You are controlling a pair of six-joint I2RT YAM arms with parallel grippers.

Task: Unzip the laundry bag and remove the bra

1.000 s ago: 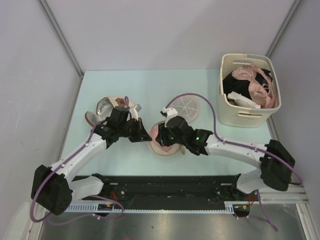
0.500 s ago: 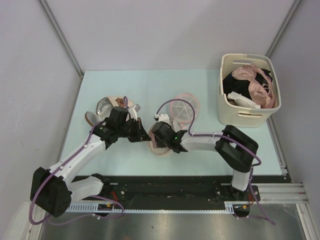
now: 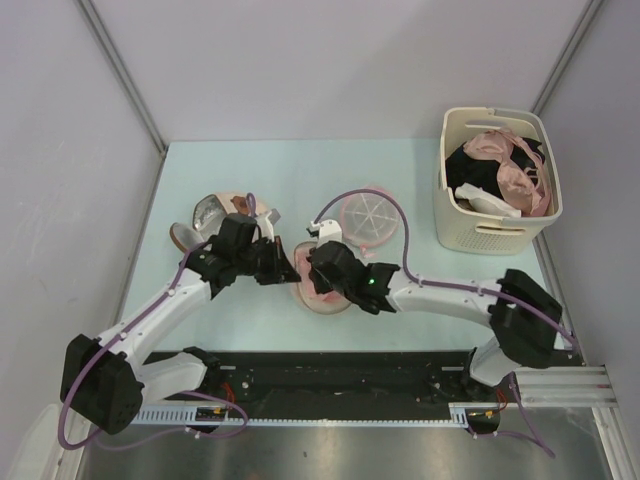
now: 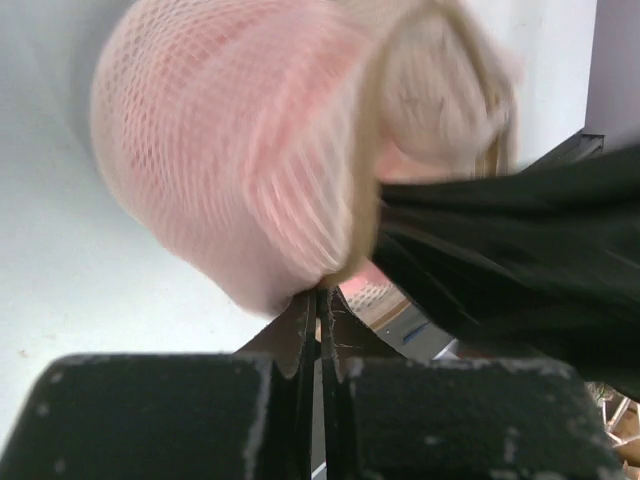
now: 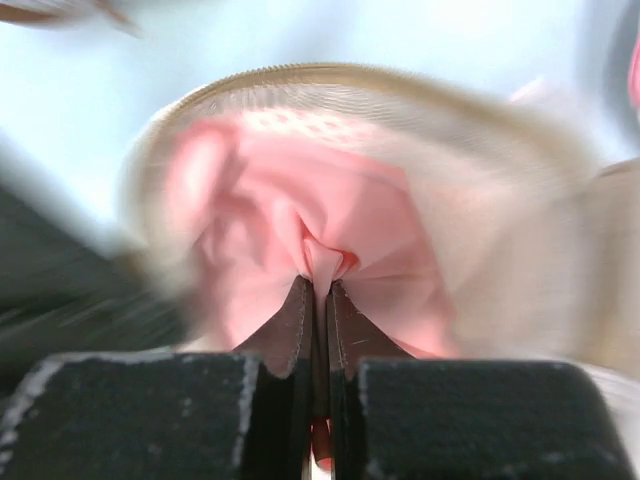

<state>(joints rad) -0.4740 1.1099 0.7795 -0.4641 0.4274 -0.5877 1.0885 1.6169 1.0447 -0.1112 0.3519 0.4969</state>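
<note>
Table: pale blue-green top, with both arms reaching in from the near edge.
Laundry bag: lies near the middle of the table, a little toward the near edge, between the two grippers. In the left wrist view it shows as a pink-cream mesh dome with a cream rim.
Bag opening: in the right wrist view, the cream rim arcs around an open mouth with pink fabric inside.
Bra: soft pink fabric, bunched and creased, inside the bag's mouth. Its straps and cups cannot be made out.
Left gripper: jaws clenched together, tips pinching the lower edge of the mesh from the bag's left side.
Right gripper: jaws clenched on a fold of the bra, which puckers up between the tips. From above it sits over the bag.
Grippers together: just beside each other, and the right arm's black body fills the right side of the left wrist view.
Pink disc: flat with white spokes, just beyond the bag toward the far edge.
Beige dome: has a silver lining and lies toward the left edge, behind the left gripper.
Basket: cream, at the far right corner, holding black, white and pink clothes.
</note>
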